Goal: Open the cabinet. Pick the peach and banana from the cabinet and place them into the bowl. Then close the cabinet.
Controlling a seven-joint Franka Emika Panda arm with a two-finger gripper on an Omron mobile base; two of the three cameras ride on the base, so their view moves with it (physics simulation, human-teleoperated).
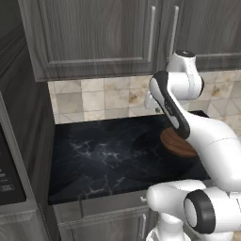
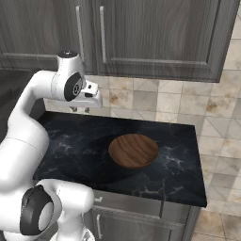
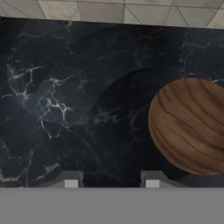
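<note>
The dark grey cabinet [image 1: 94,33] [image 2: 155,33] hangs above the counter with both doors shut, and its silver bar handles [image 1: 152,33] [image 2: 102,33] meet at the middle. The peach and the banana are hidden. An empty brown wooden bowl [image 2: 133,150] [image 3: 190,124] rests on the counter, partly behind my arm in the left base view [image 1: 176,143]. My gripper [image 2: 80,109] [image 3: 111,183] [image 1: 154,107] hovers above the counter left of the bowl. It points down and is open, with nothing between its fingers.
The black marble counter [image 1: 103,155] [image 2: 179,174] ends at a right edge beside a tiled wall. A beige tiled backsplash [image 1: 103,96] runs under the cabinet. A tall appliance front [image 1: 9,179] stands at the left, with low grey cabinet fronts [image 2: 132,221] below.
</note>
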